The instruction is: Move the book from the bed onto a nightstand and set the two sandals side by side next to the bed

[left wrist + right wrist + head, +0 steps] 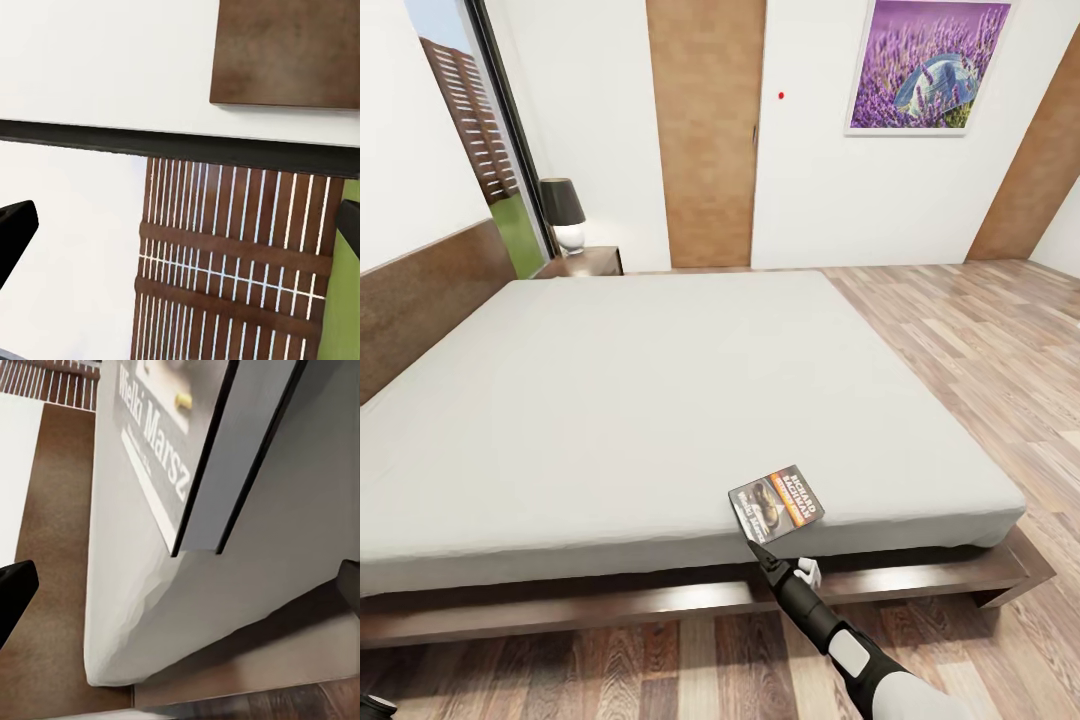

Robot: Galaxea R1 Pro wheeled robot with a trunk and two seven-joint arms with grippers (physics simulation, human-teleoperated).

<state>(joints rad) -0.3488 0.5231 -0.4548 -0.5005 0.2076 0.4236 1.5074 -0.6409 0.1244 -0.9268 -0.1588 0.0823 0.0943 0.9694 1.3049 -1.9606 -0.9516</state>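
I have the right claw (765,556) at the near edge of the bed (660,400), right of centre, just under the near corner of the book (777,503). The book lies flat on the mattress at that edge, cover up. In the right wrist view the book (180,442) hangs past the mattress edge, with the claw's fingertips (11,589) spread wide on either side and nothing between them; they sit short of the book, not touching as far as I can tell.

To do this grasp well, I would ease forward so the overhanging edge slides between the fingers, keeping them level with the thin cover, then close on it. Too steep an angle could push the book farther onto the mattress instead.

The left claw (180,225) is wide too, holding nothing, looking at a wall and slatted fence.

The nightstand (588,262) stands at the far left by the headboard, carrying a lamp (564,214), well apart from the book, so a long carry awaits.
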